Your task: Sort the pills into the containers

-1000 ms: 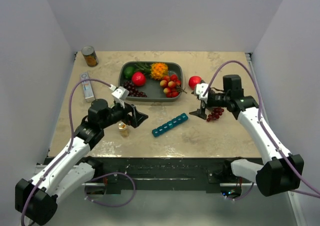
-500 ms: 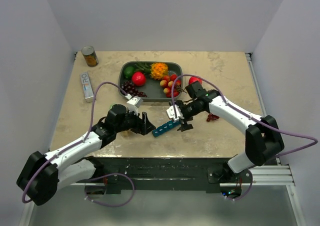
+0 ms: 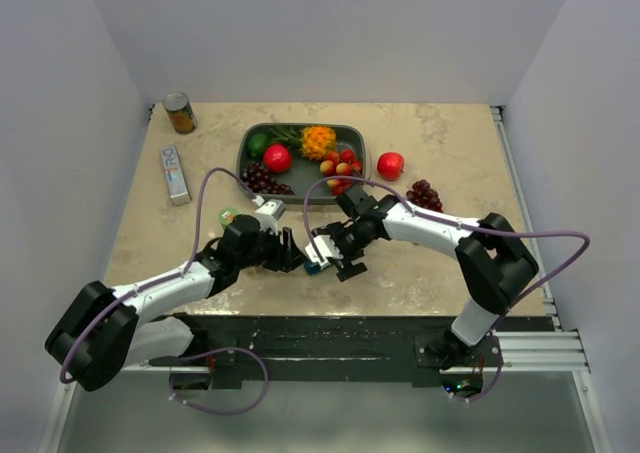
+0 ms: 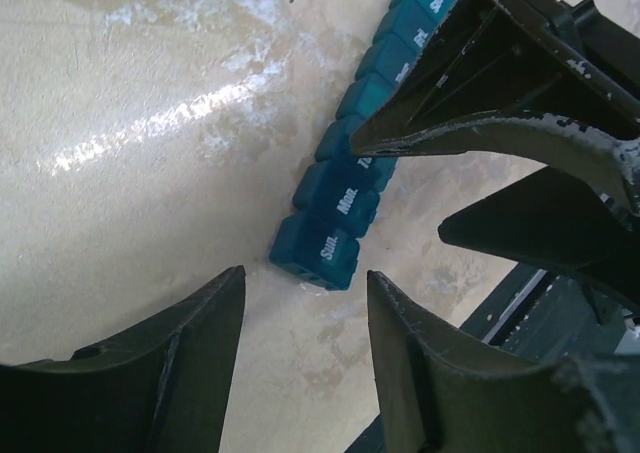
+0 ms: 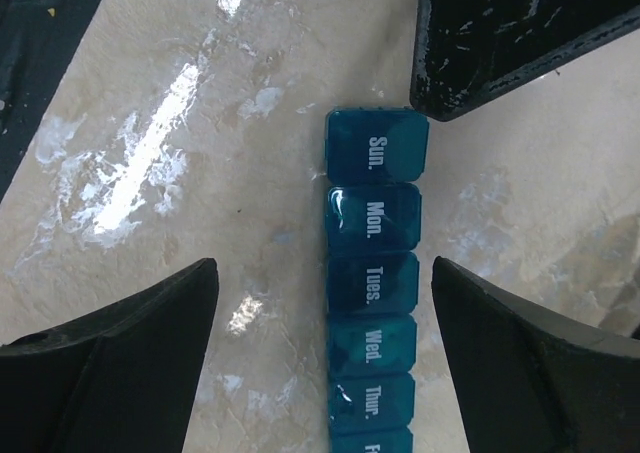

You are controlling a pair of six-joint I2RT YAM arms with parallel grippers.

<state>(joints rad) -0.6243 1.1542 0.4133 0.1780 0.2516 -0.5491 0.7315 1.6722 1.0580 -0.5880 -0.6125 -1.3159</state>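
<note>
Both arms are closing in on the containers [image 3: 316, 264]: right gripper [image 3: 336, 255] coming from 3 o'clock, left gripper [image 3: 288, 252] from 9 o'clock. Strip is lying front-centre on the table, at 6 o'clock from the grey tray [image 3: 241, 155]. Left fingers [image 4: 215, 313] are narrowing but staying apart, lining up on the Sun. end without touching it. Right fingers [image 5: 180, 303] are standing wide, straddling Mon./Tues. with no contact. Lids are reading Sun., Mon., Tues., Wed., Thur., with Sat. at the far end. Looking like a 2-handed grab is starting. No pills showing.
</note>
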